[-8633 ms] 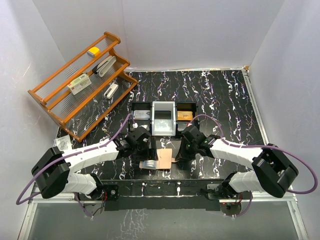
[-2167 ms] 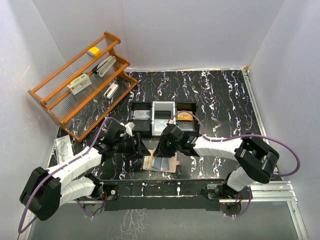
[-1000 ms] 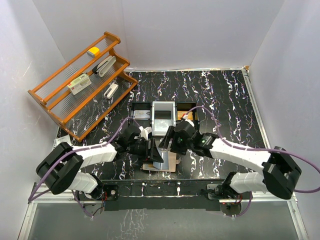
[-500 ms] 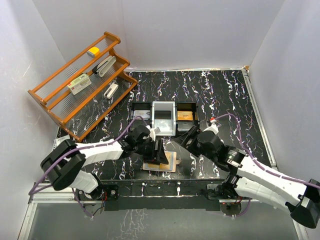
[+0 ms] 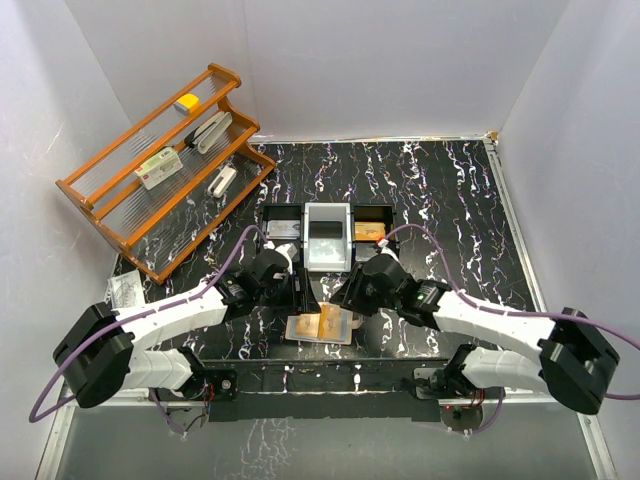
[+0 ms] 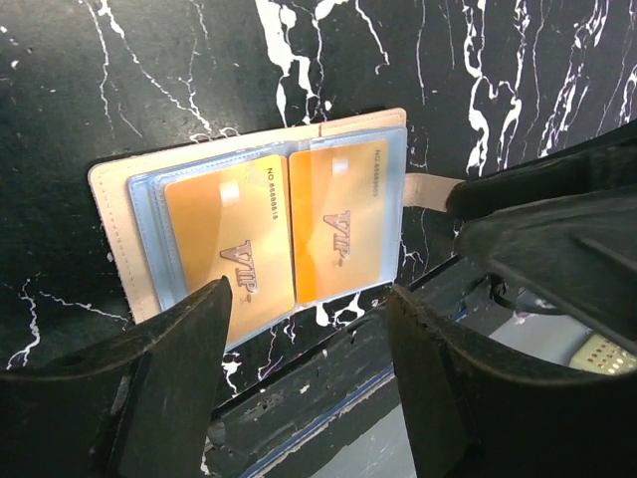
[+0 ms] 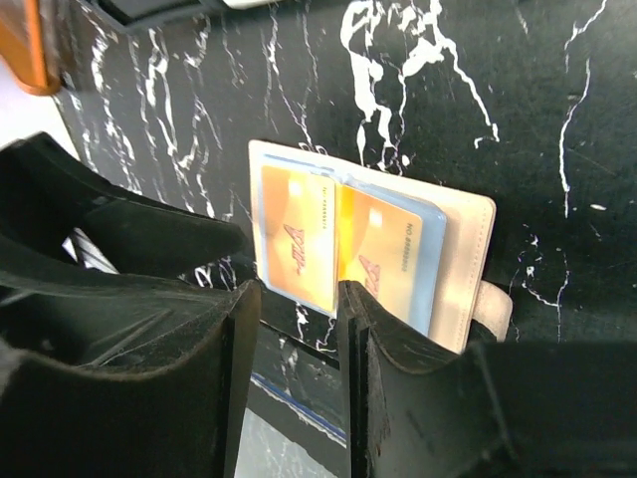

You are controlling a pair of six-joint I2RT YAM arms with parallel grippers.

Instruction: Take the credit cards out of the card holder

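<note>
Black white-veined table (image 5: 440, 190), pale walls (image 5: 380, 60)

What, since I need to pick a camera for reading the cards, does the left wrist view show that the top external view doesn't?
Only the left wrist view shows the VIP lettering and numbers on the two orange credit cards and their clear sleeves. Only the top external view shows the wooden rack and the three-compartment tray. Both show the card holder lying open on the black marbled table.
</note>
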